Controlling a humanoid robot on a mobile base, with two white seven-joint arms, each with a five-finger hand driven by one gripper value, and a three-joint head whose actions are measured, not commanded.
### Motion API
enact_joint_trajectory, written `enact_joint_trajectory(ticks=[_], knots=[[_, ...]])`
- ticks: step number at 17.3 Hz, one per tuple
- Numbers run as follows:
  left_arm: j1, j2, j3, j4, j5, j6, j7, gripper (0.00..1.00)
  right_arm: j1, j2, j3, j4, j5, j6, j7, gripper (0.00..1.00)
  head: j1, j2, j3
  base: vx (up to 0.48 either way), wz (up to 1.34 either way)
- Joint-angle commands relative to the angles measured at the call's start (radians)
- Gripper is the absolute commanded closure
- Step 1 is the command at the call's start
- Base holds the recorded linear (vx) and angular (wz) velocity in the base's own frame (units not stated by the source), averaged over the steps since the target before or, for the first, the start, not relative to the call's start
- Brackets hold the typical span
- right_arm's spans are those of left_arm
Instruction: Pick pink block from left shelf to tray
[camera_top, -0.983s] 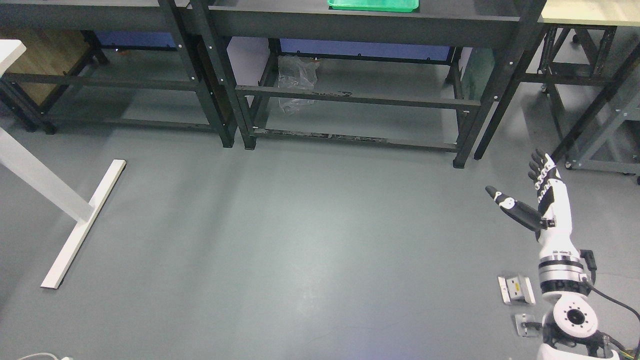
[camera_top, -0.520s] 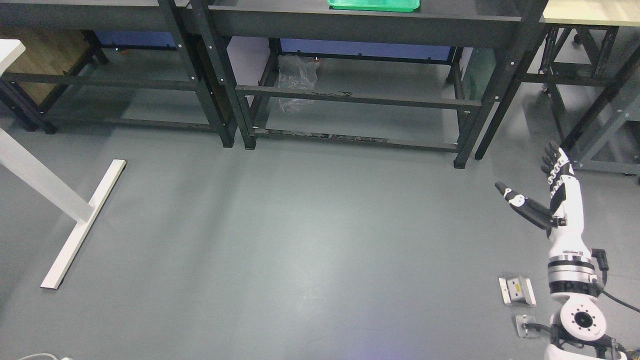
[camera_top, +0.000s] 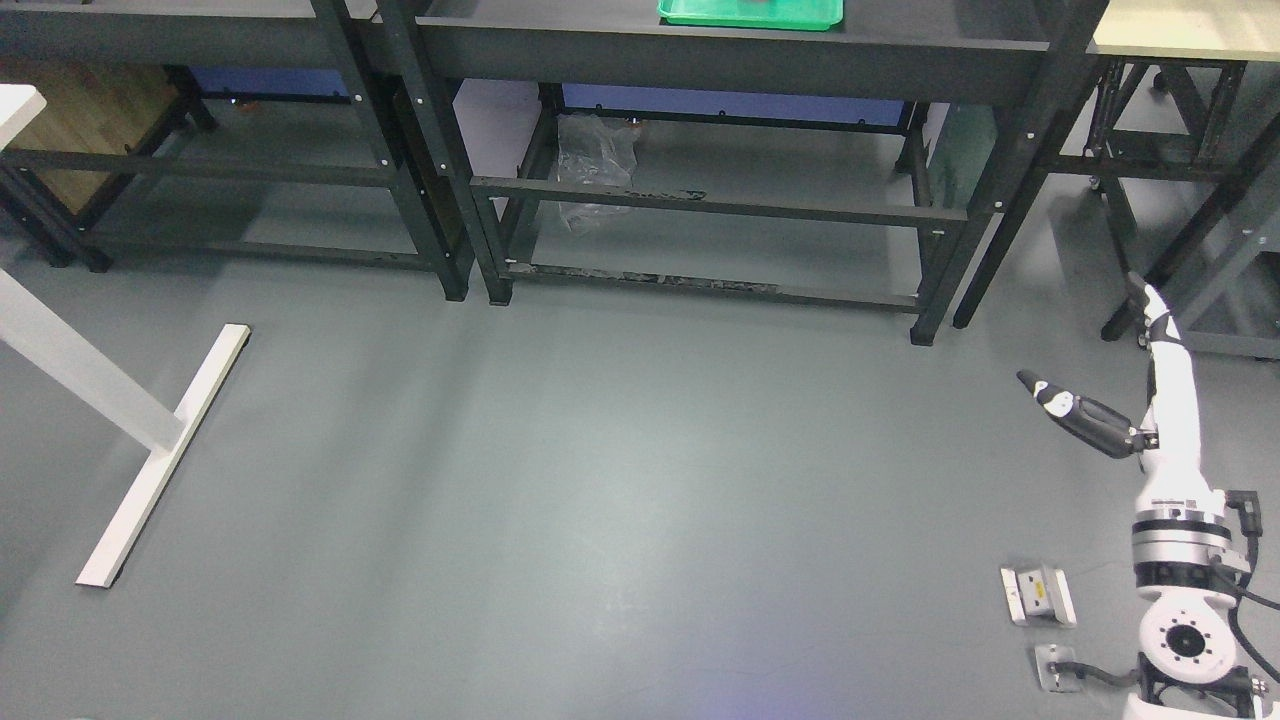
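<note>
A green tray (camera_top: 750, 12) lies on the top of the black shelf (camera_top: 720, 50) at the upper edge of the head view, cut off by the frame. No pink block is visible. My right hand (camera_top: 1110, 375) hangs over the grey floor at the lower right, seen edge-on, thumb stretched left and fingers straight, holding nothing. The left arm is out of view.
A second black shelf (camera_top: 200, 160) stands at the upper left beside the first. A white desk leg and foot (camera_top: 150, 460) cross the floor at left. Two small floor plates (camera_top: 1038, 595) lie near my right arm. A clear plastic bag (camera_top: 592, 165) sits under the middle shelf.
My right hand has moved right and turned edge-on, so its fingers now look thin. The whole picture has also shifted slightly, so the camera moved.
</note>
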Motion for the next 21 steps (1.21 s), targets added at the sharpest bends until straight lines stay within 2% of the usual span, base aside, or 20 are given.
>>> enact_joint_trajectory(ticks=[1, 3, 21], knots=[[0.009, 0.017, 0.000, 0.000, -0.002, 0.000, 0.001, 0.00, 0.023, -0.011, -0.014, -0.050, 0.315, -0.037, 0.002, 0.00, 0.0000, 0.000, 0.000, 0.081, 0.00], [0.009, 0.017, 0.000, 0.000, -0.002, 0.000, 0.001, 0.00, 0.028, -0.011, -0.012, -0.050, 0.279, -0.035, -0.001, 0.00, 0.0000, 0.000, 0.000, 0.101, 0.00], [0.009, 0.017, 0.000, 0.000, -0.002, 0.000, 0.001, 0.00, 0.011, 0.012, 0.012, -0.039, 0.286, -0.035, -0.002, 0.00, 0.0000, 0.000, 0.000, 0.124, 0.04]])
